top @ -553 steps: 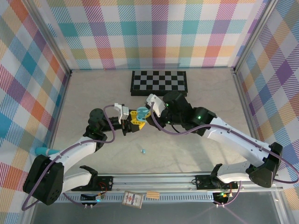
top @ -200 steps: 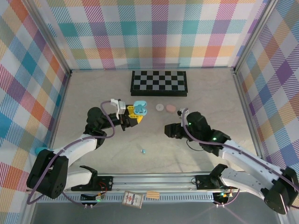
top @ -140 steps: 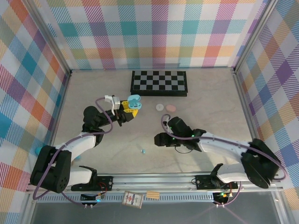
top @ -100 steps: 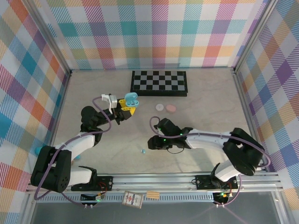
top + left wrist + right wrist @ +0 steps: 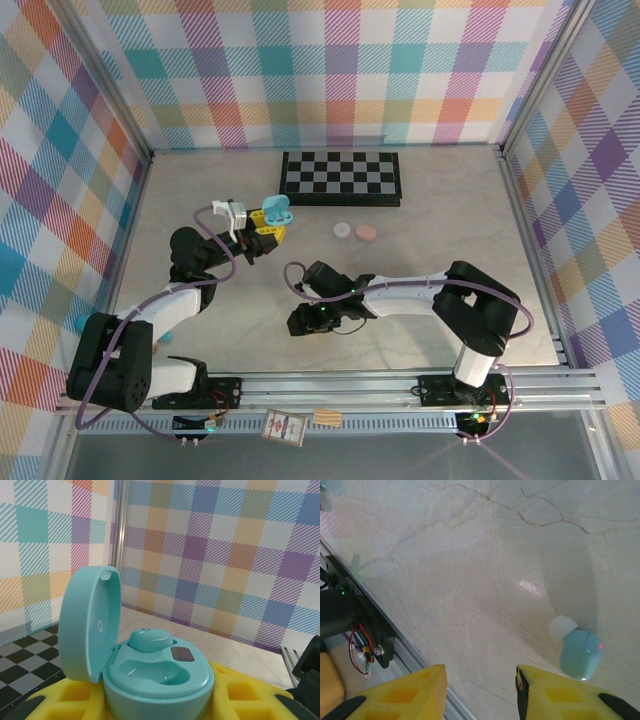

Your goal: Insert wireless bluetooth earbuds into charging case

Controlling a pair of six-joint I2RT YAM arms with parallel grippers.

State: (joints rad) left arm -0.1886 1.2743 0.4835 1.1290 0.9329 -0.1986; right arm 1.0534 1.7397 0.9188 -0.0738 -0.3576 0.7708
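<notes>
Charging case (image 5: 278, 210), teal, is clamped between the yellow pads (image 5: 240, 700) of the left gripper (image 5: 262, 224), held up over the far left of the table (image 5: 450, 290); its lid stands open, hinged up on the left; a seated earbud (image 5: 150, 640) rests in one socket; the right gripper (image 5: 480, 690) hangs low over the near middle, jaws apart and gripping nothing; a loose earbud (image 5: 577, 652), teal with a white tip, lies on the marble just past its right fingertip.
</notes>
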